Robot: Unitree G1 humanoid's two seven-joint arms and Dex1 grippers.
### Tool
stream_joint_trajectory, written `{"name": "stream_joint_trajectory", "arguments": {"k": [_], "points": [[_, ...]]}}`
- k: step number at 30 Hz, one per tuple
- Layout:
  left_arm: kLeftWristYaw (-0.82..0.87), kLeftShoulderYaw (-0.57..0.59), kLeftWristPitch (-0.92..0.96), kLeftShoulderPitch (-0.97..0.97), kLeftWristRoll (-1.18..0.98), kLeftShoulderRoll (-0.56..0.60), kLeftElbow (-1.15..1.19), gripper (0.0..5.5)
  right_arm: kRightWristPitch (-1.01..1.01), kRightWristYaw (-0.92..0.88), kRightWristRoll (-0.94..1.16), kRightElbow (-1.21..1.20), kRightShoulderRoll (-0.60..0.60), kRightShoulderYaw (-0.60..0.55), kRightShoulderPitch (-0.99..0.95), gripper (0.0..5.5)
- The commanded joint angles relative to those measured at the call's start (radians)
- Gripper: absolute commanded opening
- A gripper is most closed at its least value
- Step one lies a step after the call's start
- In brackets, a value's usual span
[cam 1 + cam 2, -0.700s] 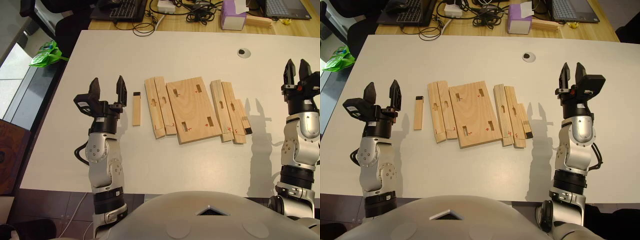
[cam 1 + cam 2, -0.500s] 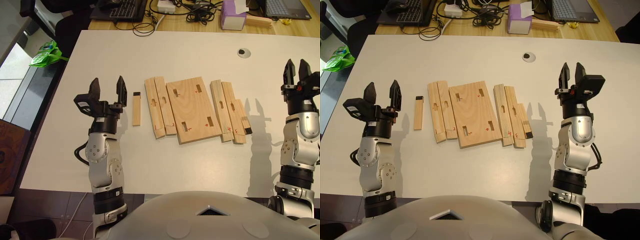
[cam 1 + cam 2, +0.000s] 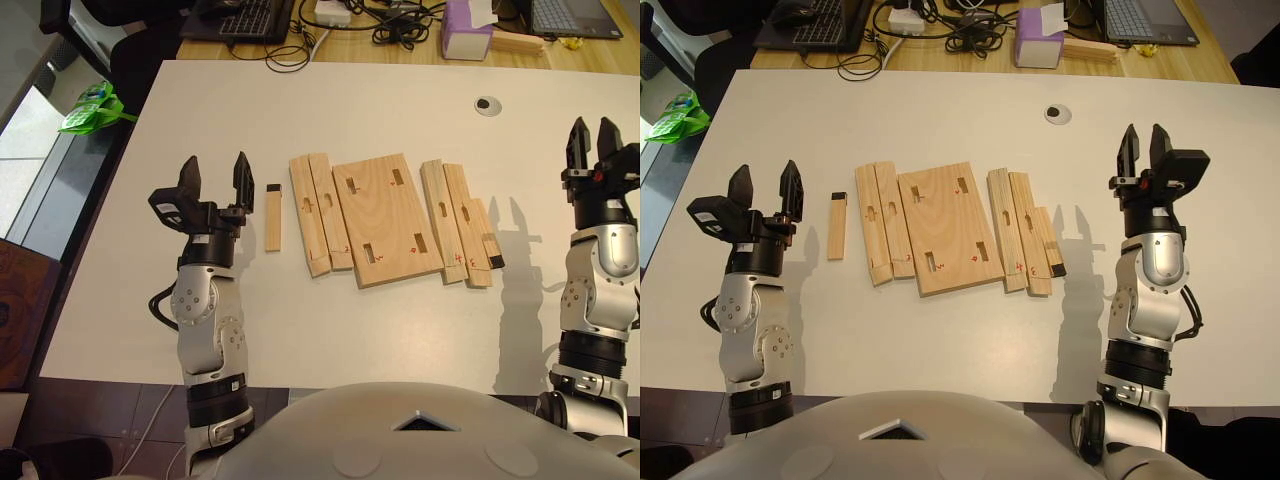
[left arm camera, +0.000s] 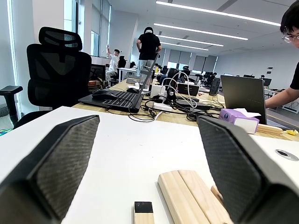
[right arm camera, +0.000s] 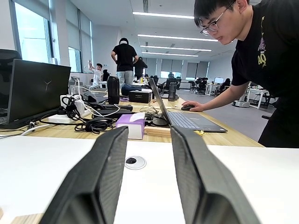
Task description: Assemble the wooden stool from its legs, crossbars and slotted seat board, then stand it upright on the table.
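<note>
Fingers [image 4: 65, 163] on the left gripper [image 3: 215, 166] are standing wide apart, gripping nothing. The right gripper [image 3: 592, 128] is also spread and carrying nothing, with a narrower gap. Both are pointing forward, hovering over the white table [image 3: 300, 110], one at each side of the parts.

Stool parts are all lying flat mid-table, unassembled. The seat board [image 3: 388, 218] is sitting in the centre with four slots showing. Four long slotted strips are lying alongside it: two [image 3: 318, 212] touching its left edge and two [image 3: 450, 222] against its right. Two short pieces with black ends are lying outermost. One [image 3: 273, 217] is sitting apart, between the left gripper and the strips; the other [image 3: 484, 235] is lying tight against the rightmost strip.

A round grommet [image 3: 486, 104] is sitting in the tabletop beyond the parts. Behind the table a wooden desk [image 3: 420, 50] is carrying laptops, tangled cables [image 3: 400, 20], a purple tissue box [image 3: 466, 28] and spare wood. A green bag [image 3: 90, 108] is lying off the table's left edge. The room is an open office.
</note>
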Motion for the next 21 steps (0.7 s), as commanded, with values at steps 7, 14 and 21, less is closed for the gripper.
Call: {"name": "stream_joint_trajectory", "arguments": {"k": [7,14,21], "points": [[0.004,-0.004,0.003,0.008,0.006,0.006,0.004,3.86,-0.002,0.005,-0.005,0.003,-0.003,-0.001,0.004,1.69],[-0.022,-0.02,0.051,0.049,0.023,0.048,-0.008,3.86,-0.007,0.001,-0.01,0.0,0.002,-0.001,0.016,1.69],[-0.069,-0.046,0.14,0.161,0.033,0.104,0.0,3.86,-0.022,-0.012,-0.018,-0.008,0.016,-0.003,0.046,1.69]]}}
